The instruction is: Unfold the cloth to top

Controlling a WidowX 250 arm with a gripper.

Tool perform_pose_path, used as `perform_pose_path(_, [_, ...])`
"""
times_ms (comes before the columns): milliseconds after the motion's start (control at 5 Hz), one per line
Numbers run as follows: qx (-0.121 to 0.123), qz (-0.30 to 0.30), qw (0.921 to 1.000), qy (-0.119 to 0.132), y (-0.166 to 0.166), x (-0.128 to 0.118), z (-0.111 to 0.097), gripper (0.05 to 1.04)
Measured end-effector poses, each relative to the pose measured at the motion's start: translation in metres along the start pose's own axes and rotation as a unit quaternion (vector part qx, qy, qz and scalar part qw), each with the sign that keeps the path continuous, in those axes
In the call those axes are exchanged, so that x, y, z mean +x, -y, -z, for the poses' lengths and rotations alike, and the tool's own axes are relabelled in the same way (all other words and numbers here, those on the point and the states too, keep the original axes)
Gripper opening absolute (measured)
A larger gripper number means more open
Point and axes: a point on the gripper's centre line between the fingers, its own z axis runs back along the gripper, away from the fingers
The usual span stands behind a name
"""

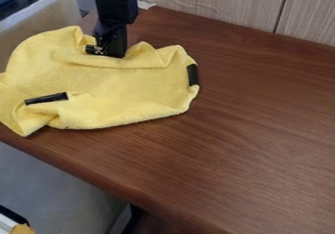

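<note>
The black gripper hangs from the top edge, its lower end at the upper middle part of the yellow cloth, where the fabric bunches around it. How its fingers stand is hard to make out. The cloth lies rumpled at the left of the table, with a raised fold along its upper side. One black strip lies across its lower left part, and another black strip is on its right edge. A lower left corner of the cloth is folded and lies near the table's front edge.
The brown wooden table stretches to the right of the cloth, with its front edge running from left down to the bottom. A light wood-grain panel stands behind it. A pale board rises at the upper left.
</note>
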Motion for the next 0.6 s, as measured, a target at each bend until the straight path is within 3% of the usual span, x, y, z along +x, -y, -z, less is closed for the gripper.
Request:
perform_pose_path(200, [-0.005, -0.006, 0.9999, 0.013, -0.002, 0.004, -0.007, 0.054])
perform_pose_path(400, [0.015, -0.026, 0.9992, 0.025, -0.019, 0.005, -0.032, 0.054])
perform_pose_path(600, [0.054, -0.047, 0.9968, 0.036, -0.044, 0.002, -0.067, 0.054])
